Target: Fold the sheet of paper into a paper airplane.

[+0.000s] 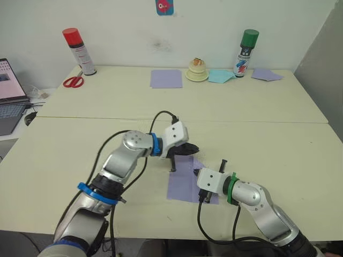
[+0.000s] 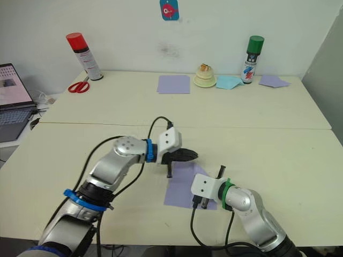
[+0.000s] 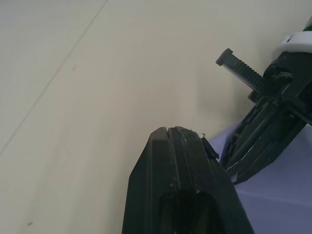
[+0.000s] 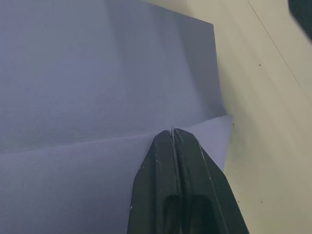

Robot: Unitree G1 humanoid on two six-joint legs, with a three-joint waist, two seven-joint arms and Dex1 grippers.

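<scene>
- The sheet of paper (image 1: 182, 182) lies flat on the table (image 1: 278, 150); I see both the left gripper (image 1: 188, 149) and right gripper (image 4: 174, 134) pressed closed, empty.
- Far edge: red-capped can (image 1: 77, 51), scissors (image 1: 73, 81), green-capped can (image 1: 246, 52); labels unreadable.

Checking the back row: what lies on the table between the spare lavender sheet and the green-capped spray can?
In the left eye view, a small cream cake-like item on a plate and a pale blue paper piece lie between them.
</scene>
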